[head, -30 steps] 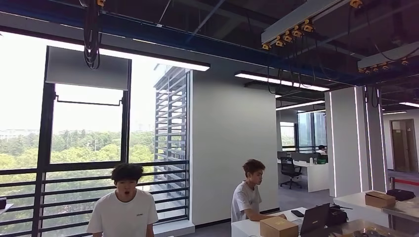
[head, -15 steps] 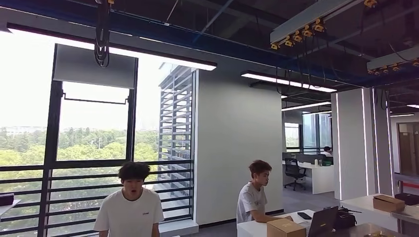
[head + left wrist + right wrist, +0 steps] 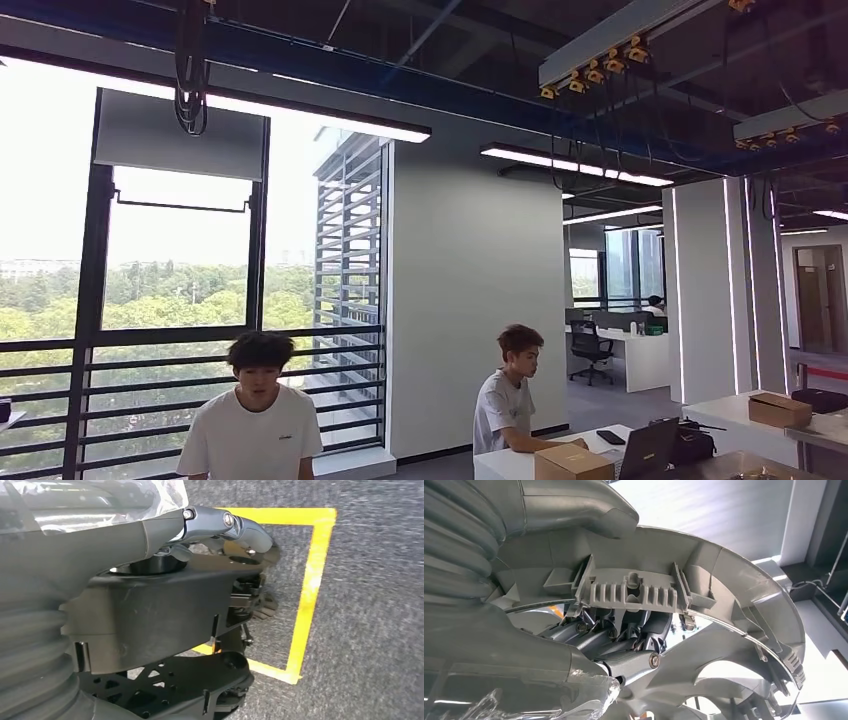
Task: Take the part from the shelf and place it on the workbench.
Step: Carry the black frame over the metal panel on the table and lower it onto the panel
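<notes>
In the left wrist view my left hand grips a black plastic part with a perforated lower plate. Its thumb lies curved over the part's upper edge, and the part hangs above the carpet. In the right wrist view my right hand holds a curved grey plastic part with ribbed fins and a shiny inner face. Dark fingers are tucked beneath it. I cannot tell whether the black and grey pieces are one part.
A person in a white T-shirt stands close ahead. Another person sits at a white desk with a cardboard box and a laptop. Another box sits far right. Yellow tape marks the grey carpet.
The whole head view shifted a little one way and back, so the camera has moved. Both people remain in about the same places.
</notes>
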